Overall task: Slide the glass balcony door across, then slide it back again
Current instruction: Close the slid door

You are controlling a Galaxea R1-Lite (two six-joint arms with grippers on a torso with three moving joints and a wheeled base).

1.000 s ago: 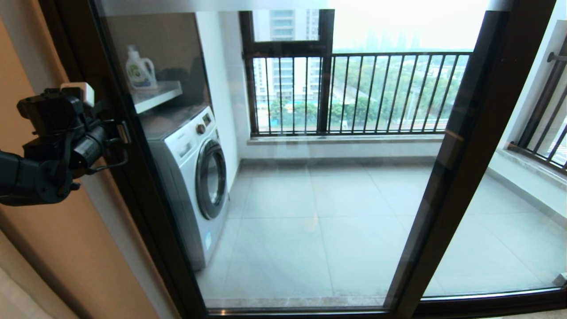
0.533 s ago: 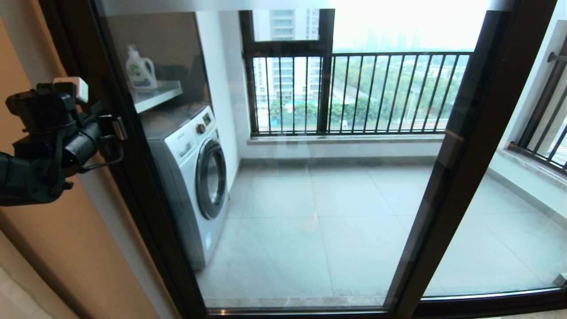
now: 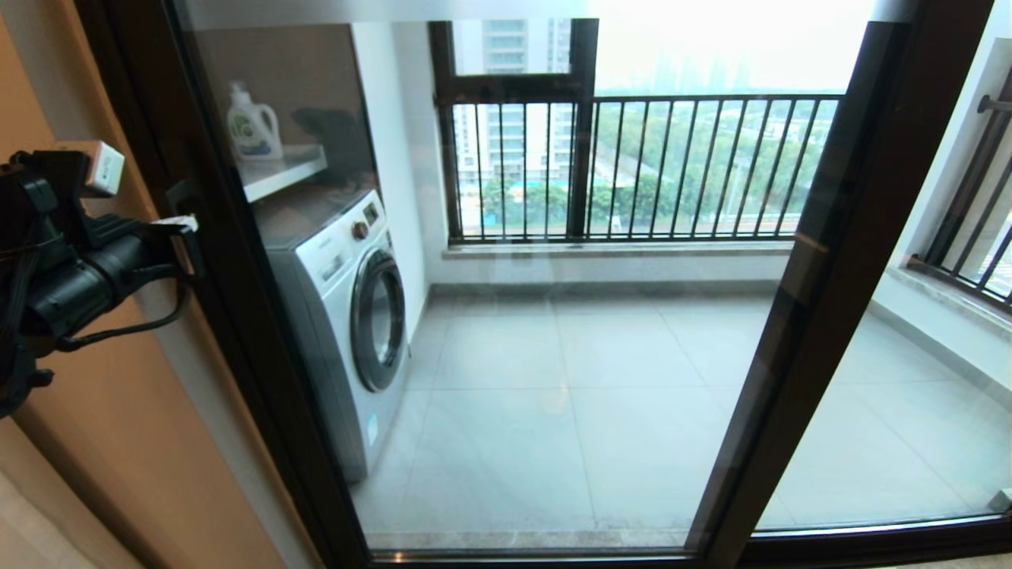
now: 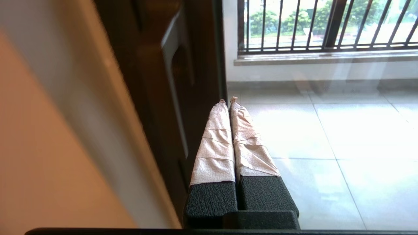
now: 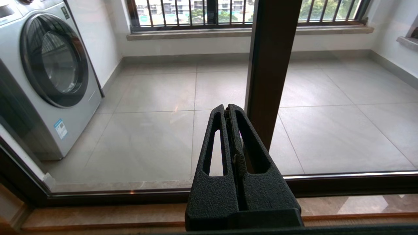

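Here the right gripper [image 5: 229, 109] hung low before the sill [image 5: 98, 217], fingers pressed flat together with nothing between them. It pointed at the balcony floor through the glass and was not in the head view; I judged it parked, since the handle side lies on the other arm's side.

The left gripper [image 4: 228, 101] was the working one. Its taped fingers [image 4: 215, 143] were closed tip to tip and held nothing. It sat at the far left of the head view [image 3: 178, 229], just beside the door's [image 3: 553, 356] left stile [image 3: 229, 261], at about the height of the washer [image 3: 340, 316] top. In the wrist view the tips lay close against the dark stile, near a recessed plate [image 4: 169, 81] that may be the pull; whether they touched it I could not tell. Closed fingers make a stiff wedge, which would suit hooking or pushing a frame edge better than pinching a flat bar: my reading, not observed.

The door stood with that stile hard against the tan wall [image 3: 103, 442] at left, its glass spanning to the middle post [image 3: 791, 332]. So it appeared fully across to the left.

Beyond the glass: washer against the left balcony wall, detergent bottle [image 3: 251, 126] on a shelf [image 3: 281, 174] above it, and the railed window [image 3: 632, 166] farthest off.
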